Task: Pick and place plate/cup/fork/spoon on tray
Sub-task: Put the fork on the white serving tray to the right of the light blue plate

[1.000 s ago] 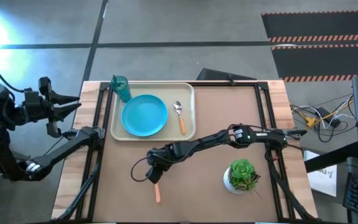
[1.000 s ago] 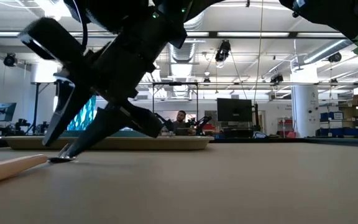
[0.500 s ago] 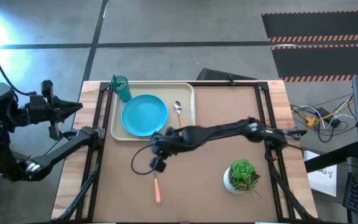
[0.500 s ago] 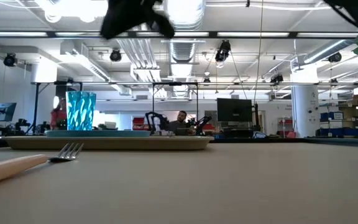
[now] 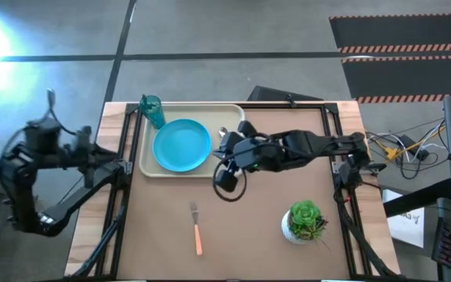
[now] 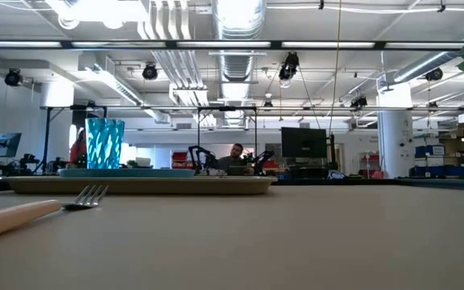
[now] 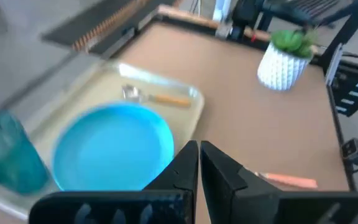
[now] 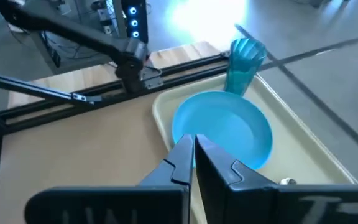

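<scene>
The cream tray (image 5: 237,117) lies at the table's far left. On it are the sky-blue plate (image 5: 182,145), the teal cup (image 5: 152,110) at its far left corner and the spoon (image 7: 157,98) along its right side. The fork (image 5: 197,229) lies flat on the bare table nearer the front, its tines (image 6: 91,194) toward the tray. My right gripper (image 8: 194,155) is shut on nothing and hovers over the tray's right part, pointing at the plate (image 8: 222,134). My left gripper (image 7: 199,163), also shut with nothing in it, hangs beyond the table's left edge.
A green plant in a white pot (image 5: 304,222) stands at the near right. Black frame rails (image 5: 120,184) run along the table's left and right sides. A cable loop (image 5: 227,186) hangs under my right arm. Bare table lies around the fork.
My right gripper has risen off the fork and swung toward the far edge, to above the tray's right side. The fork stays lying on the table where it was. My left gripper has come down and turned beside the table's left edge.
</scene>
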You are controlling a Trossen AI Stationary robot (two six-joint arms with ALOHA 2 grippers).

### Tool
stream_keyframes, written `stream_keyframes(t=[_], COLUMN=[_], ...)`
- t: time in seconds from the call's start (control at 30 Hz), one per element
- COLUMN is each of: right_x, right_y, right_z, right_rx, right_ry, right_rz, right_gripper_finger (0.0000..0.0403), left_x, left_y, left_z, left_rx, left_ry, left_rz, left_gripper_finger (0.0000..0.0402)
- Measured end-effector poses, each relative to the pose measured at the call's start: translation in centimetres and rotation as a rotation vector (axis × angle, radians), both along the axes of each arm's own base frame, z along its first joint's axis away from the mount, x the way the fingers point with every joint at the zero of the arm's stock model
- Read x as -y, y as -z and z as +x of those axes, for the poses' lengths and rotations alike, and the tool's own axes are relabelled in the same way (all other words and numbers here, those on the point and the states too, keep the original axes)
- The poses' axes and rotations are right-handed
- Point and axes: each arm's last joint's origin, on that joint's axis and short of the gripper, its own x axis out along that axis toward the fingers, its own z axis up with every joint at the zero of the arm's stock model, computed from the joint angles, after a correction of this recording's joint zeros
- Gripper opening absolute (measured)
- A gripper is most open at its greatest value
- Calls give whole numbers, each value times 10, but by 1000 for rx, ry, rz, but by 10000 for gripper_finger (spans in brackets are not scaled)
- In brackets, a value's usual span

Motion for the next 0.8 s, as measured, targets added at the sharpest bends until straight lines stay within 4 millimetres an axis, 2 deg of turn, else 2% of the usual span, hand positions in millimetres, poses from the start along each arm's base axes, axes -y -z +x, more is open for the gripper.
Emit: stream_keyframes(t=[0.17, 0.3, 0.4, 0.63, 0.73, 0.8], right_x=[2, 5, 10, 18, 22, 26], right_y=[-3, 2, 7, 9, 7, 4], right_z=[-3, -2, -1, 0, 0, -3], right_rx=[-2, -38, -68, -79, -82, -76], right_ry=[2, 18, 41, 58, 58, 67], right_rz=[-26, -22, -13, -22, -33, -34], right_gripper_finger=[8, 8, 8, 8, 8, 8], left_x=[5, 11, 5, -34, -51, -64], left_y=[48, 60, 46, -16, -33, -38], left_z=[1, 0, 3, 19, 27, 35], left_rx=[26, 48, 62, 20, 11, 6], left_ry=[1, -8, -8, 64, 86, 99], left_rz=[-116, -111, -89, -5, 59, 63], left_gripper_finger=[0, 0, 0, 0, 0, 0])
